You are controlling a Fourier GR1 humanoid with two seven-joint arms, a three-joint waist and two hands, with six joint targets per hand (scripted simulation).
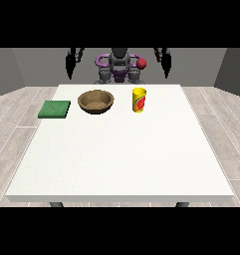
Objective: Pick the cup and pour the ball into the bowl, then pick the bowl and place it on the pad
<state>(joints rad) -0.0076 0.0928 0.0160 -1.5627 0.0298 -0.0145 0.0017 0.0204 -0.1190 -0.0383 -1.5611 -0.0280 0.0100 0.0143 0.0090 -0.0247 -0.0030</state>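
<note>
A yellow cup (138, 100) with a red mark stands upright on the white table (121, 154), right of centre at the far side. The red ball is beyond the far edge, beside the robot's torso. A brown wooden bowl (95, 101) sits to the cup's left. A flat green pad (55, 109) lies near the table's left edge. The hand at the view's left (70, 63) hangs raised beyond the far edge, fingers pointing down. The hand at the view's right (166, 62) is raised likewise, above and behind the cup. Both hold nothing.
The robot's torso (119, 67) stands behind the table's far edge, with the red ball (141, 63) at its side. Wood floor surrounds the table.
</note>
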